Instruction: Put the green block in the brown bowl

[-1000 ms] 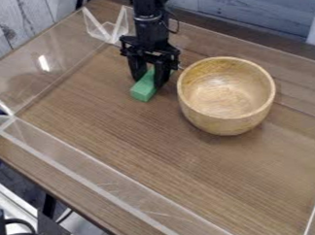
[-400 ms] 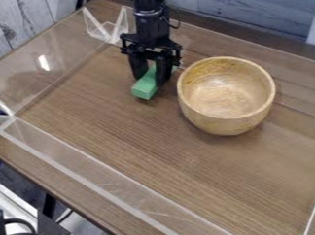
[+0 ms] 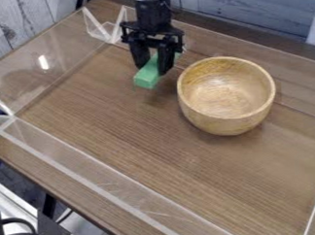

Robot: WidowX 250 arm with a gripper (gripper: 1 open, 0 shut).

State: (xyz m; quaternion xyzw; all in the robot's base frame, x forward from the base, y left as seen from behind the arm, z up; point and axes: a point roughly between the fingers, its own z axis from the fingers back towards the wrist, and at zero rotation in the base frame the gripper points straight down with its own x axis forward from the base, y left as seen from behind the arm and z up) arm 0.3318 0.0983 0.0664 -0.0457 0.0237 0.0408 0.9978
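The green block (image 3: pixel 147 77) hangs a little above the wooden tabletop, its upper end pinched between my gripper's (image 3: pixel 152 63) black fingers, which are shut on it. The arm comes down from the top of the camera view. The brown bowl (image 3: pixel 227 121) stands on the table just right of the block, round and thick-walled, with nothing inside it. A small gap separates the block from the bowl's left rim.
A low clear acrylic wall (image 3: pixel 71 176) runs around the wooden table (image 3: pixel 135 149), along the left and front edges. A clear bracket-like piece (image 3: pixel 103 29) sits behind the gripper at the back left.
The gripper has risen and shifted slightly toward the back, lifting the green block off the table with it. The bowl has not moved.
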